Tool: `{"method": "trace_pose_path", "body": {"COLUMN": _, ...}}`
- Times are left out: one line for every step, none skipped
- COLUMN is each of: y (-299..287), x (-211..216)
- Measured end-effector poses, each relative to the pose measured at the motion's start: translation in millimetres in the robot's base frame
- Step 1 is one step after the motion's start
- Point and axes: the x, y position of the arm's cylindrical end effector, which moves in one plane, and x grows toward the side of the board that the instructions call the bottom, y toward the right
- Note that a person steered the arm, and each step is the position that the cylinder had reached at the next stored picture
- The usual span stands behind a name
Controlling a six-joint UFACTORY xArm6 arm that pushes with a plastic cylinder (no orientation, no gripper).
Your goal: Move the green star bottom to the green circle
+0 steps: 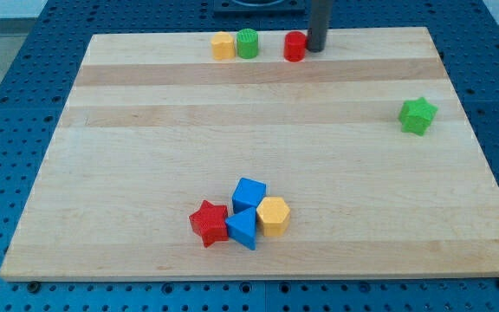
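The green star [417, 115] lies near the view's right edge of the wooden board [145, 156], in the upper part. The green circle [247, 43] stands at the view's top, left of centre, touching a yellow block [223, 45] on its left. My tip [316, 48] is at the view's top edge, just right of a red round block [295, 47] and touching or nearly touching it. The tip is far up and left of the green star.
A cluster sits near the view's bottom centre: a red star [210, 223], a blue cube [249, 194], a blue triangle [243, 229] and a yellow hexagon [273, 215]. The board rests on a blue perforated table [7, 104].
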Motion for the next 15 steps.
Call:
{"method": "trace_pose_path", "body": {"y": -35.3, "x": 0.0}}
{"method": "trace_pose_path", "body": {"y": -37.7, "x": 0.0}}
{"method": "trace_pose_path", "body": {"y": -3.8, "x": -1.4}}
{"method": "trace_pose_path", "body": {"y": 69.1, "x": -6.2}}
{"method": "trace_pose_path", "body": {"y": 153.5, "x": -9.4}}
{"method": "trace_pose_path", "body": {"y": 208.2, "x": 10.0}}
{"method": "trace_pose_path", "body": {"y": 267.8, "x": 40.8}}
{"method": "trace_pose_path", "body": {"y": 269.3, "x": 43.9}}
{"method": "trace_pose_path", "body": {"y": 270.0, "x": 51.0}}
{"method": "trace_pose_path", "body": {"y": 269.8, "x": 91.1}}
{"method": "trace_pose_path", "body": {"y": 267.4, "x": 151.7}}
{"method": "trace_pose_path", "body": {"y": 242.5, "x": 181.5}}
{"method": "trace_pose_path", "body": {"y": 206.5, "x": 188.8}}
{"method": "trace_pose_path", "body": {"y": 160.8, "x": 188.8}}
{"method": "trace_pose_path", "body": {"y": 149.4, "x": 182.8}}
